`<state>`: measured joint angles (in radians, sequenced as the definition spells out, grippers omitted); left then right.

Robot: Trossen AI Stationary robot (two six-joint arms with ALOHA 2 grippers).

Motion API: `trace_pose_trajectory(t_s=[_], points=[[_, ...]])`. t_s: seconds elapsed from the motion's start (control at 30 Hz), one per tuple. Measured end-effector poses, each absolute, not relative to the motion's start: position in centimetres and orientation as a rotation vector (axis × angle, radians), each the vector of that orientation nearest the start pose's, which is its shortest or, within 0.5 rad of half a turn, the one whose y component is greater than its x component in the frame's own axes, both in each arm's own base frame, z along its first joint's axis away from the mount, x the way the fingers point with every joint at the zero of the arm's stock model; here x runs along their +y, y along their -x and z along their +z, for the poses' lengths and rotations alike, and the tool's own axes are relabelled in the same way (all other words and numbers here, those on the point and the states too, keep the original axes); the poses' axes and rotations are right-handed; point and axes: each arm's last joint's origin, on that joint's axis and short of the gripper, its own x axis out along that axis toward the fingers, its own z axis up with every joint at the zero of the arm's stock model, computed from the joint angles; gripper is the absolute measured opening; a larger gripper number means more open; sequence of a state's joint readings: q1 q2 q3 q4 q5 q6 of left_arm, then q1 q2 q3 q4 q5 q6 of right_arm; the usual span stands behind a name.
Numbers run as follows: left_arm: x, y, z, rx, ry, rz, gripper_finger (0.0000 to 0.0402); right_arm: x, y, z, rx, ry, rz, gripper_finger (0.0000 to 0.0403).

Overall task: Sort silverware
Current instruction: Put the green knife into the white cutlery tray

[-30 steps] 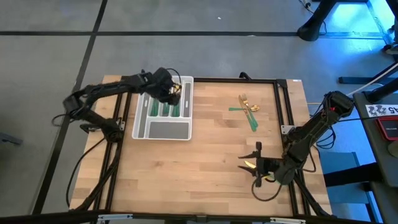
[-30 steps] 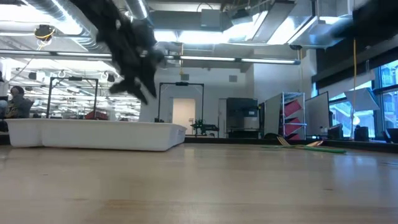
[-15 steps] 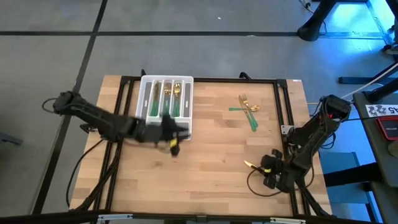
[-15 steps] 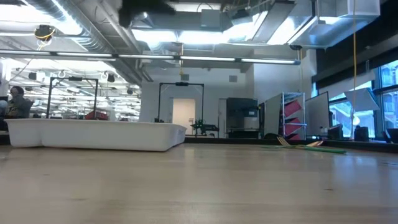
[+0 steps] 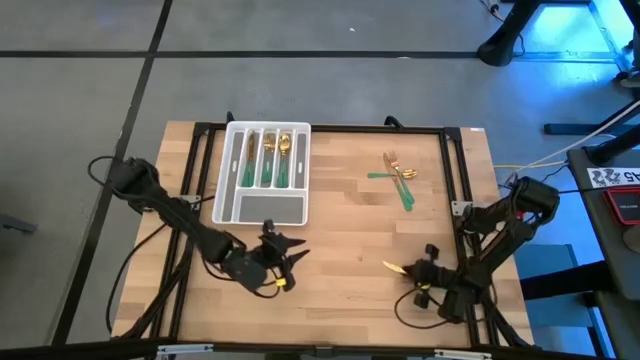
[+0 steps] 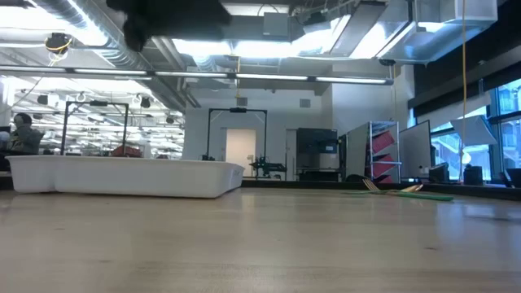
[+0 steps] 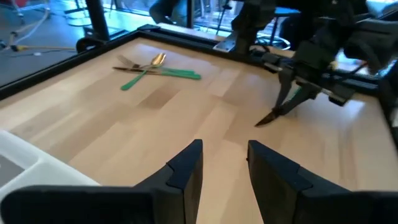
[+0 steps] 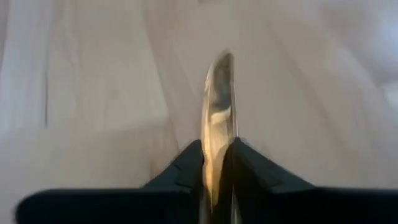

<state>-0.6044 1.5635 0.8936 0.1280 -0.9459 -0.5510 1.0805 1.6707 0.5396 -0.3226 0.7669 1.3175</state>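
Observation:
The white tray (image 5: 225,200) at the far left holds several green-handled gold pieces of silverware (image 5: 266,158) in its slots. A small pile of loose silverware (image 5: 398,175) (image 7: 155,65) lies flat on the wood at the far right. My right gripper (image 5: 412,270) (image 8: 217,162), near the table's right near corner, is shut on a narrow gold piece (image 8: 219,93). My left gripper (image 5: 298,250) (image 7: 224,165) hovers over the near middle of the table. It points toward the right arm, open, with nothing between its fingers. My right gripper pinches the gold piece between its two fingers (image 8: 186,165), edge-on. The gold head (image 5: 395,267) sticks out ahead of the fingertips toward the table's left, slanting down. Its tip (image 7: 261,121) is low over the wood; whether it touches, I cannot tell. The fingers hide the handle.
A black frame (image 5: 455,170) runs round the wooden top. Bare wood lies between the two grippers and between the tray and the pile. In the low view the tray (image 6: 122,175) stands at the left and the pile (image 6: 399,191) at the right.
My left gripper has swung from above the tray toward the near edge, out to the table's near middle, turning to point right. My right gripper has sunk toward the table with the gold piece and has rolled.

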Motion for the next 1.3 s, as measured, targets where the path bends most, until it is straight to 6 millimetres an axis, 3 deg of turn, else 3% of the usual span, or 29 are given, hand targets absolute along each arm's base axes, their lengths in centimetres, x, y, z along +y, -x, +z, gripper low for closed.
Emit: trace_pose_trajectory(t_s=[0.17, 0.37, 0.53, 0.67, 0.93, 1.1, 1.3], points=[[-16.9, -28.6, 20.3, 0.275, 0.153, 0.43, 0.0116, 17.4, -14.8, 7.2, 0.712, -0.027, -0.353, 0.0037], [-16.9, -28.7, 20.3, 0.266, 0.143, 0.428, 0.0116, 15.8, -19.5, 6.9, 0.575, -0.026, -0.424, 0.0029], [-16.9, -28.7, 20.3, 0.266, 0.145, 0.428, 0.0116, 13.7, -23.4, 8.2, 0.442, -0.019, -0.46, 0.0028], [-16.9, -28.7, 20.3, 0.265, 0.148, 0.429, 0.0116, 13.0, -25.0, 10.0, 0.39, 0.047, -0.391, 0.0035], [-16.8, -28.7, 20.2, 0.266, 0.172, 0.435, 0.0116, 13.5, -23.5, 13.6, 0.414, 0.012, -0.269, 0.014], [-16.8, -28.7, 20.2, 0.263, 0.179, 0.439, 0.0116, 13.6, -21.6, 12.2, 0.537, -0.078, -0.357, 0.0189], [-16.7, -28.7, 20.2, 0.256, 0.18, 0.452, 0.0116, 13.6, -20.7, 9.6, 0.462, -0.23, -0.579, 0.0191]])
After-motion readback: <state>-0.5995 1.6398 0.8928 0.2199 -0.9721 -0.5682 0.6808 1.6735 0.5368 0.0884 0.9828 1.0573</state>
